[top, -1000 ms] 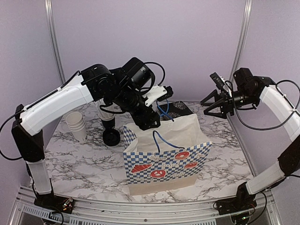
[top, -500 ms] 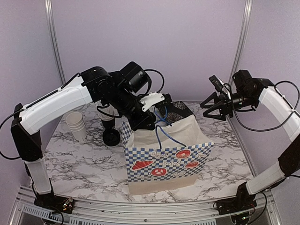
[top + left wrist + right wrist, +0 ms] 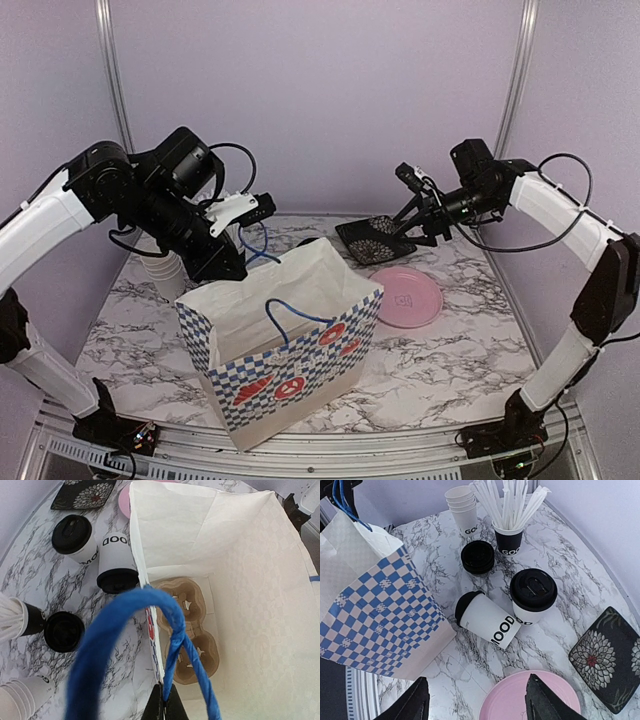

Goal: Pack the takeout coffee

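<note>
Pincer [image 3: 164, 706] of left arm clamps blue bag handle [image 3: 107, 630] aloft.

Pink plate [image 3: 505, 700] — partly beyond the right wrist view's lower edge.

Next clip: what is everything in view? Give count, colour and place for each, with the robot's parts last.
patterned paper bag: one, blue-and-white checked, standing open near the table's front
blue rope handle: two, blue, on the bag
moulded cardboard cup carrier: one, brown, on the bag's floor
lidded paper coffee cups: two, white with black lids, behind the bag; one upright, one on its side
stacked plastic lids: one stack, black, left of those cups
paper cup of straws: one, black, white straws, far left
nested unlidded paper cups: one stack, white, far left
round plate: one, pink, right of the bag
square floral dish: one, black, far side
marble table: white-grey
left gripper: fingers shut on the handle
right gripper: fingers open, empty
</note>
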### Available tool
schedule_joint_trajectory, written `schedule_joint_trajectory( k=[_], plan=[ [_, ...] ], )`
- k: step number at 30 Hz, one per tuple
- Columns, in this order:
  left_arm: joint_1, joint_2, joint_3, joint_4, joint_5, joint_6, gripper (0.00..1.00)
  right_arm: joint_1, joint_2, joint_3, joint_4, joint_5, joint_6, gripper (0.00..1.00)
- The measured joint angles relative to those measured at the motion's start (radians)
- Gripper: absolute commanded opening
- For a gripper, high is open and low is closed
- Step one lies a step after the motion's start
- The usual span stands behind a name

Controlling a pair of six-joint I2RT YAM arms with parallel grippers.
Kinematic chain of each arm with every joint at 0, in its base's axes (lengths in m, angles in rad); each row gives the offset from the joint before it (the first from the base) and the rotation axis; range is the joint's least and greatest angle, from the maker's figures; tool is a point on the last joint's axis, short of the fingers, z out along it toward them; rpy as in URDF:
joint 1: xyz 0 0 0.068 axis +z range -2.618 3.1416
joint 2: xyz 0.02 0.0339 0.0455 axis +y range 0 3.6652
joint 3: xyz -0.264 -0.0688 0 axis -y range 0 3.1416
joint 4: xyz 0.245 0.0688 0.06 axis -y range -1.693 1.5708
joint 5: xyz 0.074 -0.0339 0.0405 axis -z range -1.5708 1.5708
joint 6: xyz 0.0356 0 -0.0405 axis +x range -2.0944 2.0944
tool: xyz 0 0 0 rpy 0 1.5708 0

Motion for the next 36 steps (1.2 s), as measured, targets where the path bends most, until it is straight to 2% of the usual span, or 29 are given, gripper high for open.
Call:
schedule_joint_trajectory(
  k=[9,12,15,21,28,32,36],
  plan=[
    [0.101,-0.166,-0.132,-0.042,-0.168,-0.037,0.00,0.048,0.172,0.101,0.127,0.139,0.140,0.62],
    [0.112,-0.181,-0.155,-0.043,-0.239,-0.035,0.00,0.056,0.233,0.132,0.146,0.165,0.180,0.61],
    [0.121,-0.184,-0.184,-0.043,-0.294,-0.030,0.00,0.064,0.295,0.163,0.161,0.174,0.208,0.66],
    [0.127,-0.172,-0.194,-0.043,-0.332,-0.023,0.00,0.128,0.351,0.164,0.174,0.190,0.182,0.67],
    [0.129,-0.142,-0.193,-0.043,-0.354,-0.020,0.30,0.291,0.332,0.098,0.166,0.270,-0.060,0.73],
    [0.129,-0.134,-0.190,-0.043,-0.356,-0.019,0.39,0.338,0.329,0.048,0.160,0.326,-0.186,0.77],
    [0.128,-0.132,-0.176,-0.042,-0.347,-0.019,0.40,0.344,0.339,0.040,0.174,0.388,-0.265,0.78]
  ],
)
